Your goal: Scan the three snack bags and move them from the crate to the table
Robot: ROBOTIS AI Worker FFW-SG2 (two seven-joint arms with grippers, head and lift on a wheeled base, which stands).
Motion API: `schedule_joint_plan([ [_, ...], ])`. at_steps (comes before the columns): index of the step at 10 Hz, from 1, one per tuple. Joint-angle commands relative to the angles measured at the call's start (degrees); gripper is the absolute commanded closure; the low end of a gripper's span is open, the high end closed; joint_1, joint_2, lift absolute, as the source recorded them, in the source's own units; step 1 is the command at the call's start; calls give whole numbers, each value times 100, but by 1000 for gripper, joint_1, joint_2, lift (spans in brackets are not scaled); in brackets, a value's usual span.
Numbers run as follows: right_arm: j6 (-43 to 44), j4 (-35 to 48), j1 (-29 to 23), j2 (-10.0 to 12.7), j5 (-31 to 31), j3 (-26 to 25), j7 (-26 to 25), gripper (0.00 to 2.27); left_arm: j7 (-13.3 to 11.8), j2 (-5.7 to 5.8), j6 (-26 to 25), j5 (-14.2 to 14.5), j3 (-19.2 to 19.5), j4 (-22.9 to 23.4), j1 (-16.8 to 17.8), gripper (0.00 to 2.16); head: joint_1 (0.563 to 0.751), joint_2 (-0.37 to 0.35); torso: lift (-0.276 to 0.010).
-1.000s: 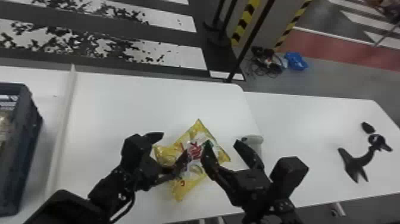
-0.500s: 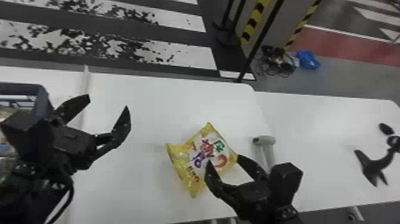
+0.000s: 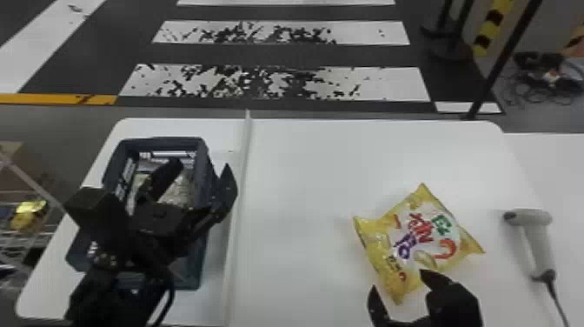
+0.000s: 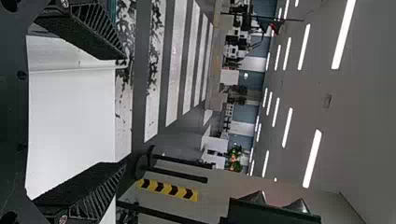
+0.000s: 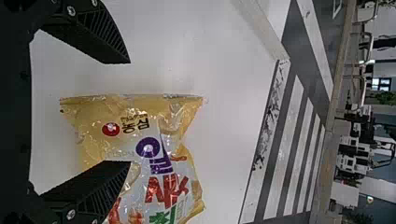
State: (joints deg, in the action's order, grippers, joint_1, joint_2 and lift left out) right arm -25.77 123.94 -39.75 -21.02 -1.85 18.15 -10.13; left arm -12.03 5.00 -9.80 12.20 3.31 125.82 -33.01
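Over the blue crate (image 3: pixel 202 169) at the left hangs my left gripper (image 3: pixel 197 182), open; part of a pale snack bag (image 3: pixel 179 191) shows inside the crate behind it. In the left wrist view the left gripper (image 4: pixel 123 112) has nothing between its fingers. A yellow snack bag (image 3: pixel 421 239) lies flat on the white table. My right gripper (image 3: pixel 397 289) stands open at the bag's near edge; in the right wrist view the right gripper (image 5: pixel 130 112) has the yellow bag (image 5: pixel 154 154) beyond its fingers. The grey scanner (image 3: pixel 536 243) lies right of the bag.
A raised white strip (image 3: pixel 237 217) crosses the table (image 3: pixel 304 182) between crate and yellow bag. The scanner's cable (image 3: pixel 554 295) runs to the near edge. A dark pole (image 3: pixel 499 65) stands behind the table.
My left gripper has left the yellow bag and moved left over the crate. The head view has turned left. The right gripper now sits at the bag's near edge, still open.
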Motion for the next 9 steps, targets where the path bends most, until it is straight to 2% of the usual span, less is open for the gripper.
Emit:
schedule_joint_plan([
  [1, -3, -300, 248, 2, 423, 365, -183, 124, -10, -17, 0, 10, 29, -40, -30, 63, 695, 98, -62],
  [5, -144, -1179, 925, 11, 1425, 1182, -1044, 124, -151, -17, 17, 63, 29, -75, -30, 63, 695, 110, -62],
  [6, -320, -1390, 1110, 19, 1574, 1376, -1273, 157, -256, 1, 0, 212, 38, -119, 23, 63, 695, 110, -62],
  [7, -583, -1540, 1277, 19, 1759, 1578, -1510, 616, -265, 18, 0, 230, 38, -154, 41, 63, 695, 103, -62],
  [8, -618, -1549, 1303, 19, 1882, 1692, -1800, 2071, -362, 9, -36, 247, 82, -207, 76, 63, 695, 95, -62],
  [9, -443, -1584, 1303, -7, 2093, 1771, -2064, 2243, -388, 9, -88, 300, 99, -251, 102, 63, 695, 88, -62],
])
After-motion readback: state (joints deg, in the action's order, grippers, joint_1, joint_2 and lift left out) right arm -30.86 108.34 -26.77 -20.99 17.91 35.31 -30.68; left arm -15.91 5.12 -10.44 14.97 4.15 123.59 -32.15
